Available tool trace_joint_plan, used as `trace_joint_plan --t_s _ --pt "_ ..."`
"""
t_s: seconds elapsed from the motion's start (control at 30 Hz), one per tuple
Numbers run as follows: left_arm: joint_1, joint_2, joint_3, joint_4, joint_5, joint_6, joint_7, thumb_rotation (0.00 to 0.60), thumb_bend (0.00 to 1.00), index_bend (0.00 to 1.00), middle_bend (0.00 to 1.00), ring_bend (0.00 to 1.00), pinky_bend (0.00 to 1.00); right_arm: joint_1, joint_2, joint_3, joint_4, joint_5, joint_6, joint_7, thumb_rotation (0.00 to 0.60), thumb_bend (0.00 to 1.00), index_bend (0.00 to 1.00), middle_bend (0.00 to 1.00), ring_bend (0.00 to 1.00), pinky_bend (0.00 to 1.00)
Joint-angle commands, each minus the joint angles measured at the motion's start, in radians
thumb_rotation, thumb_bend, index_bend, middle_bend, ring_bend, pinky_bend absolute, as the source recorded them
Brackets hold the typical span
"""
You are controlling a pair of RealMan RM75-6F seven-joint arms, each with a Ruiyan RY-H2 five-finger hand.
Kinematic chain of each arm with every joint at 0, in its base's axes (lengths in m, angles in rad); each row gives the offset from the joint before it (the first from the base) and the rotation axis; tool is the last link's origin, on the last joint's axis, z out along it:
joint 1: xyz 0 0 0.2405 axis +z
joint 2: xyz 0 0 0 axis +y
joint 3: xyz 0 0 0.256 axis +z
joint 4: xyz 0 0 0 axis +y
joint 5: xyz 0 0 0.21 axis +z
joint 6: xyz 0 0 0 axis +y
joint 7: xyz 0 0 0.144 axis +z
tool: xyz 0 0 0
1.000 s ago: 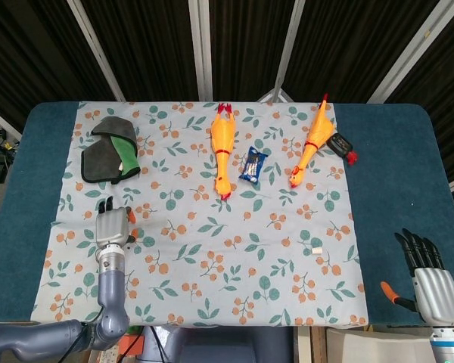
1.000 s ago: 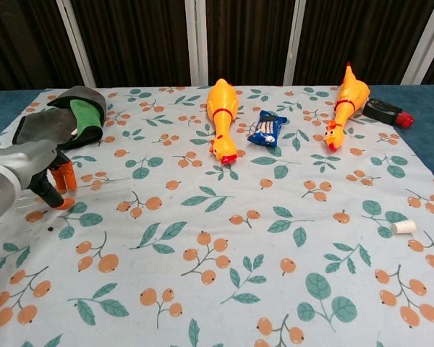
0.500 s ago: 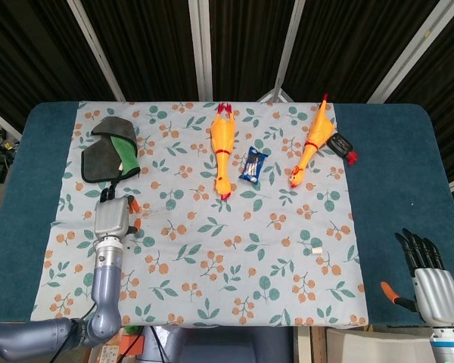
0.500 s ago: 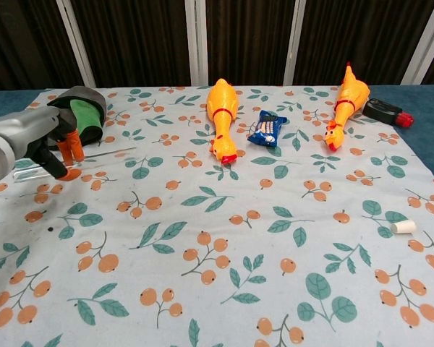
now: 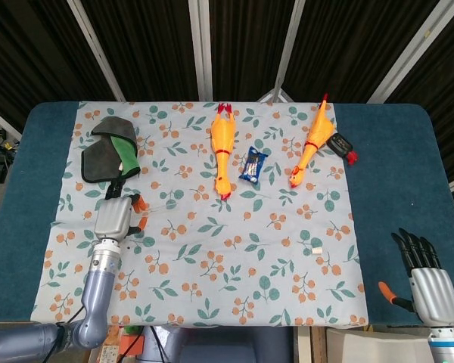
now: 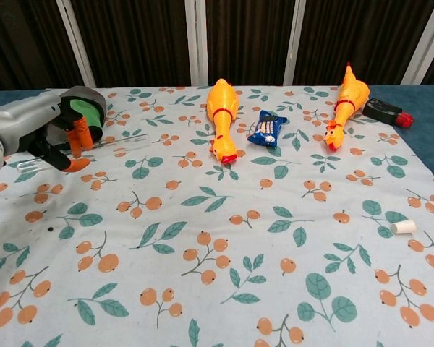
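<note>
My left hand (image 5: 115,215) hovers over the left part of the floral cloth (image 5: 234,249), just below a grey and green folded rag (image 5: 110,150). In the chest view the left hand (image 6: 47,134) grips a clear tube that sticks out to the right, its orange fingertips (image 6: 78,137) curled on the tube. My right hand (image 5: 427,276) is raised above the table's right front corner, fingers straight and apart, holding nothing. It is out of the chest view.
Two yellow rubber chickens (image 5: 222,150) (image 5: 312,142) lie at the back with a blue snack packet (image 5: 253,165) between them. A black and red object (image 5: 340,145) lies beside the right chicken. A small white cylinder (image 5: 315,250) rests at the right front.
My left hand has moved away from me toward the rag, carrying the clear tube with it. The right hand has barely moved.
</note>
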Motion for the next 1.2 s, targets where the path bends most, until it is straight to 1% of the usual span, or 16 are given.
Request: trace_joint_plan --t_s 0.03,0.2,0.37,0.53,0.6,0.67,0.77,0.93,1.0,1.2 --pt "0.005 0.036 0.02 0.024 0.078 -0.044 -0.082 0.6 0.82 0.65 0.52 0.06 0.0 0.014 -0.01 0.003 -0.003 -0.008 -0.013 -0.023 0.6 0.28 0.0 0.0 0.0 0.0" --pt "0.008 0.062 0.027 0.048 0.148 -0.076 -0.176 0.6 0.82 0.66 0.53 0.06 0.0 0.052 -0.034 0.02 -0.01 -0.003 -0.06 -0.077 0.6 0.28 0.0 0.0 0.0 0.0" --pt "0.01 0.076 0.025 0.062 0.173 -0.094 -0.226 0.6 0.82 0.66 0.53 0.06 0.0 0.087 -0.063 0.039 -0.03 0.02 -0.106 -0.126 0.6 0.28 0.0 0.0 0.0 0.0" --pt "0.008 0.091 0.022 0.074 0.193 -0.112 -0.265 0.6 0.82 0.66 0.53 0.06 0.0 0.129 -0.09 0.053 -0.06 0.065 -0.178 -0.194 0.6 0.28 0.01 0.0 0.0 0.0" --pt "0.004 0.099 0.02 0.078 0.202 -0.124 -0.279 0.6 0.82 0.66 0.53 0.06 0.0 0.149 -0.104 0.056 -0.069 0.077 -0.21 -0.227 0.6 0.28 0.07 0.02 0.0 0.0" --pt "-0.002 0.107 0.015 0.081 0.216 -0.132 -0.294 0.6 0.82 0.66 0.53 0.06 0.0 0.168 -0.12 0.058 -0.071 0.08 -0.236 -0.257 0.6 0.28 0.18 0.06 0.0 0.0" --pt "-0.008 0.118 0.01 0.077 0.236 -0.139 -0.317 0.6 0.82 0.66 0.53 0.06 0.0 0.203 -0.158 0.064 -0.056 0.076 -0.271 -0.307 0.6 0.28 0.25 0.08 0.0 0.0" --pt "-0.012 0.139 0.011 0.055 0.27 -0.147 -0.346 0.6 0.82 0.66 0.53 0.06 0.0 0.259 -0.219 0.085 -0.027 0.109 -0.336 -0.368 0.6 0.28 0.35 0.11 0.01 0.0" --pt "-0.012 0.148 0.013 0.043 0.281 -0.148 -0.355 0.6 0.82 0.66 0.53 0.06 0.0 0.279 -0.242 0.091 -0.003 0.117 -0.356 -0.388 0.6 0.28 0.38 0.12 0.02 0.0" --pt "-0.01 0.179 0.016 0.0 0.309 -0.146 -0.372 0.6 0.82 0.66 0.53 0.06 0.0 0.312 -0.303 0.104 0.076 0.159 -0.383 -0.416 0.6 0.28 0.39 0.12 0.02 0.0"
